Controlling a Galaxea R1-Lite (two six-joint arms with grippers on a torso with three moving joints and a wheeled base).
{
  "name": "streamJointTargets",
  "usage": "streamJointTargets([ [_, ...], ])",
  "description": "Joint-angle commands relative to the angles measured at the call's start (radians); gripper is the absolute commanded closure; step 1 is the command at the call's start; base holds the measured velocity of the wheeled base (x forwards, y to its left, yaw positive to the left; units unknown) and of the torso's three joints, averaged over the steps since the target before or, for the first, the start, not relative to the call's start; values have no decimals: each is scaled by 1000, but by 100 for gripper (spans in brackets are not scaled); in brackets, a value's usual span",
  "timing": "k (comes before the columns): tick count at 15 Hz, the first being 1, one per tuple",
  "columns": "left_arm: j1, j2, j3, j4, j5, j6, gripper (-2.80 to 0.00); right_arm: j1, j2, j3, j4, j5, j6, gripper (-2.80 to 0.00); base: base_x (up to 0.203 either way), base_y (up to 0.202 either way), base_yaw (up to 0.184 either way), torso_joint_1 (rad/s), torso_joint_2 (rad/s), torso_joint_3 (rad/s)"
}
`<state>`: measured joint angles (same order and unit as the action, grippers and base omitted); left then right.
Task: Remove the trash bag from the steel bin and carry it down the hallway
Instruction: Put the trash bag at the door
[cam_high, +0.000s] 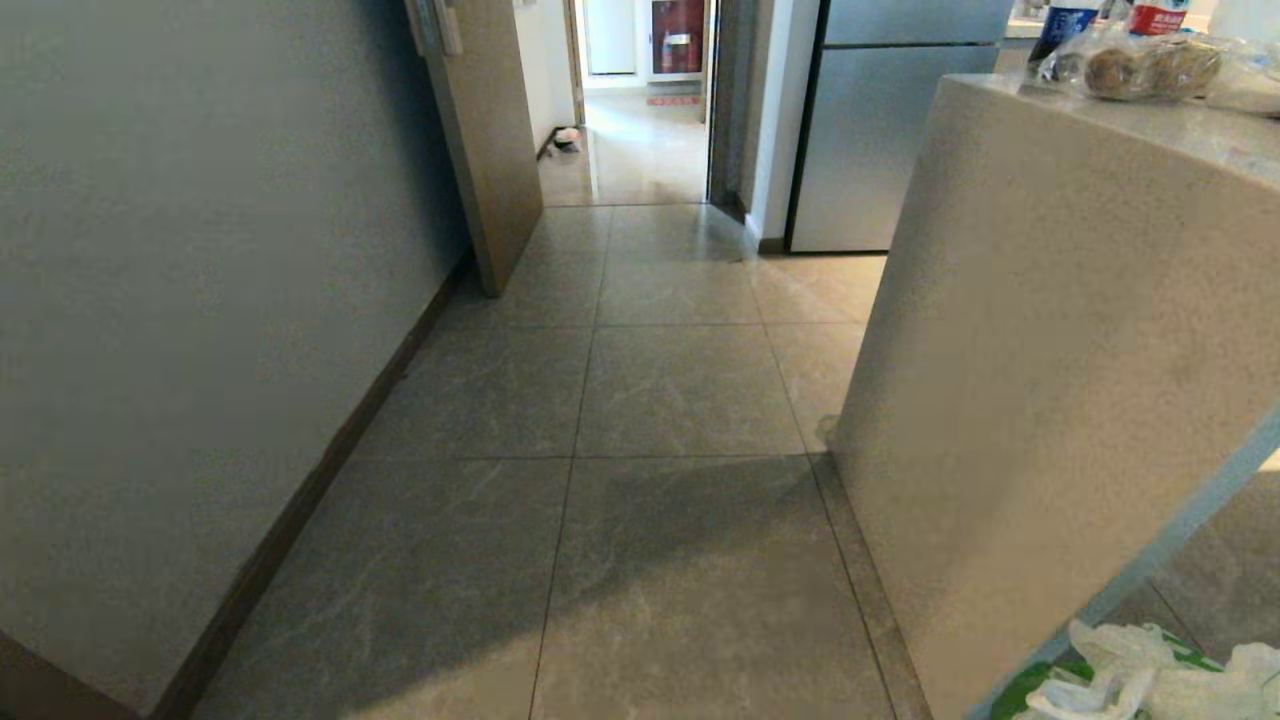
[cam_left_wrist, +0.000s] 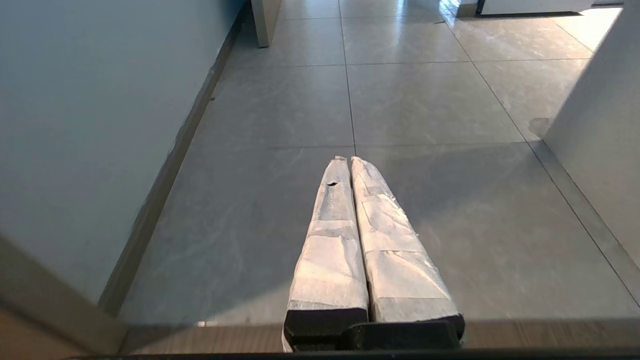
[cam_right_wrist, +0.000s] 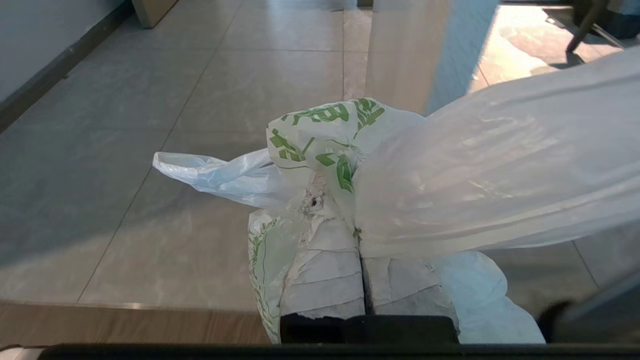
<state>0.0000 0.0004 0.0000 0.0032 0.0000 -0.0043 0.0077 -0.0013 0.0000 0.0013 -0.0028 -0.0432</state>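
Right gripper (cam_right_wrist: 361, 225) clamped on trash bag (cam_right_wrist: 450, 165), bag bunched over its fingers above hallway floor (cam_high: 680, 400). Left gripper (cam_left_wrist: 350, 165) closed, empty. Keep clamp firm; steer clear of counter panel (cam_high: 1050, 400) so film doesn't snag

Large grey marbled floor tiles (cam_high: 680, 390) run toward a doorway at twelve o'clock. A plain pale wall (cam_high: 200, 300) with dark skirting stands at nine o'clock, a beige surface (cam_high: 1050, 400) at three, a steel fridge (cam_high: 880, 130) at one.
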Motion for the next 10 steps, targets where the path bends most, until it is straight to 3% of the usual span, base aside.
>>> streamJointTargets([
  [1,0,1,0,0,0,0,0,0,-39,0,0,0,0,0,190,0,2,2,4,1],
  [10,0,1,0,0,0,-2,0,0,-39,0,0,0,-1,0,189,0,0,2,2,3],
])
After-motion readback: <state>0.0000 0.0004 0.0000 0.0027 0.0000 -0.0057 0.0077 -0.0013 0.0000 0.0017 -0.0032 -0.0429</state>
